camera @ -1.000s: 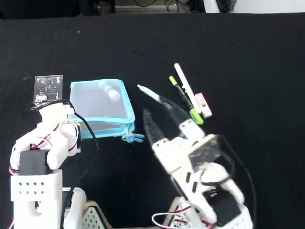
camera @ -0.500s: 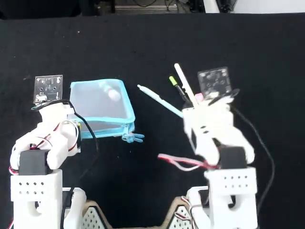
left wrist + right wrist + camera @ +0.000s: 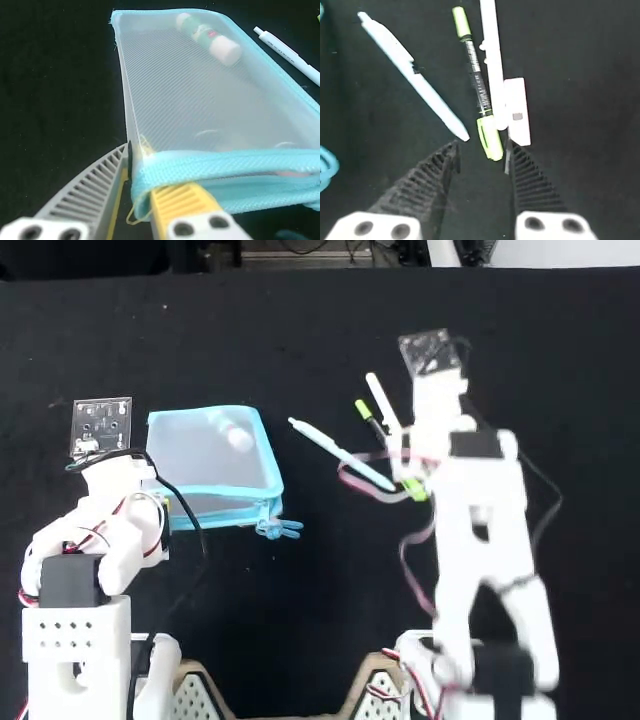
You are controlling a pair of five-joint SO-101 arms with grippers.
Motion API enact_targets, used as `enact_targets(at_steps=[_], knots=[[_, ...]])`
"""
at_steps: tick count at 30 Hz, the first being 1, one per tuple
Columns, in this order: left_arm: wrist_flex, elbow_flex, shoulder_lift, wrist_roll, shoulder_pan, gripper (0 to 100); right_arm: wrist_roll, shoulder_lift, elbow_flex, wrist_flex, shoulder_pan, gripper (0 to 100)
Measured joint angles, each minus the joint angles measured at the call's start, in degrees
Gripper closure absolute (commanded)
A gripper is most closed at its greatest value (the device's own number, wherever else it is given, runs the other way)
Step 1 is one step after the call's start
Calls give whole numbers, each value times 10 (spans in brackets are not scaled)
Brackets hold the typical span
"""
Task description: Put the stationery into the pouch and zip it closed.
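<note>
Pouch [image 3: 205, 475] at left, glue stick [image 3: 232, 432] inside; pens [image 3: 335, 448] to its right.

A matte black cloth covers the bench [image 3: 560, 360], which takes up nearly the whole high view. The cloth lies flat, and fine pale specks of lint are scattered over it. Light falls evenly from above, and shadows are hard to make out against the black. Along the far edge a narrow strip of the room shows. It holds a white surface [image 3: 570, 252] at one end, some dark cables [image 3: 300, 248] near the middle, and a dark mass [image 3: 90, 254] at the other end, too dim to identify. In both wrist views the same black cloth forms the ground.
</note>
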State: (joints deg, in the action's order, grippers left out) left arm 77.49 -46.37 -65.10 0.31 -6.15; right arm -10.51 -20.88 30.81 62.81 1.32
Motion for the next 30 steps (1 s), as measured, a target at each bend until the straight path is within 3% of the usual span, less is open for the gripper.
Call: enact_targets(at_steps=[13, 30], knots=[[0, 0, 0, 0, 0, 970, -62, 356, -255, 11, 55, 861], [0, 0, 0, 0, 0, 970, -127, 519, -372, 12, 60, 861]])
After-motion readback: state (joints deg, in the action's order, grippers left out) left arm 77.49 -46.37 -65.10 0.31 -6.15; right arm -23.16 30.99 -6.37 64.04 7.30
